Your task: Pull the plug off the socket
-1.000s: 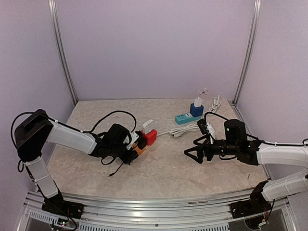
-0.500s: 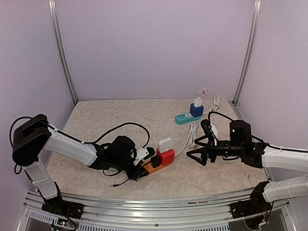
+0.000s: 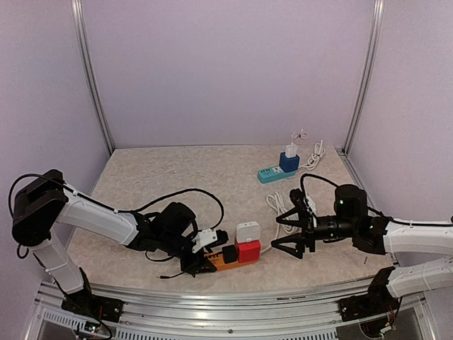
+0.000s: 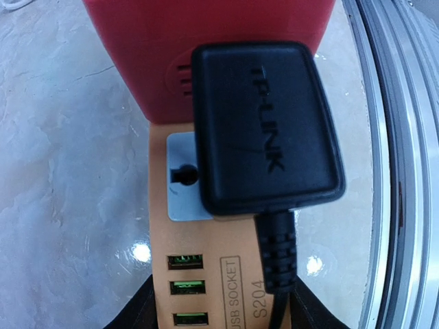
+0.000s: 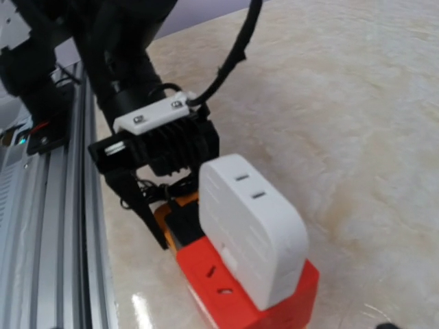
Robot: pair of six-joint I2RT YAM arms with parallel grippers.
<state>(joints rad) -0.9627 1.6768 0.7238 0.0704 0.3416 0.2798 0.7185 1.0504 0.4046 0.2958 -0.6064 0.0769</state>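
— What was seen from above?
— The orange socket strip (image 3: 221,265) was seen lying on the desk (image 3: 141,177) near its front edge, with its left end pinched by the left tool (image 3: 200,261). A black plug (image 3: 229,253) and a red adapter (image 3: 247,251) were seated in the strip, and a white plug (image 3: 247,231) was set on top of the adapter. The right tool (image 3: 276,234) was held just to their right, fingers spread, touching nothing.
— And from the left wrist?
— The black plug was shown pushed into the strip, its cable run toward the camera. Dark fingers (image 4: 134,317) were seen at either side of the strip's end.
— From the right wrist?
— The white plug was shown upright on the red adapter, with the left tool clamped on the strip behind it.
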